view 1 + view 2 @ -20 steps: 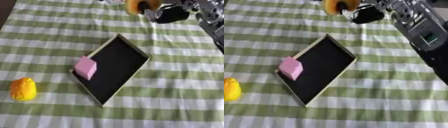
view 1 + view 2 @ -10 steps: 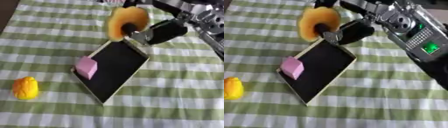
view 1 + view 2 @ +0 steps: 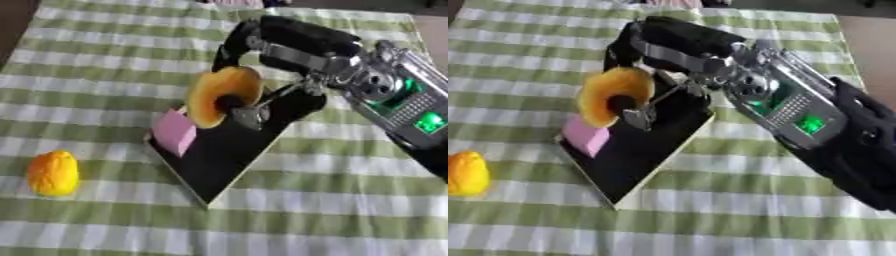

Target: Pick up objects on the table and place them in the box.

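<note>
Checked-cloth surface: right hand has come in from far edge w/ orange object pinched, now over box beside pink block. Release looks due; yellow fruit remains outside, left of box.

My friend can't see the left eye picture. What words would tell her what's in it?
The right robot hand holds an orange object above a black box that has a pink block inside. A yellow-orange toy sits on the green checked tablecloth, left of the box.

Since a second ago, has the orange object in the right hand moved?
Yes. The orange object, held by the right hand, has come from the far table edge in over the black box, near the pink block.
</note>
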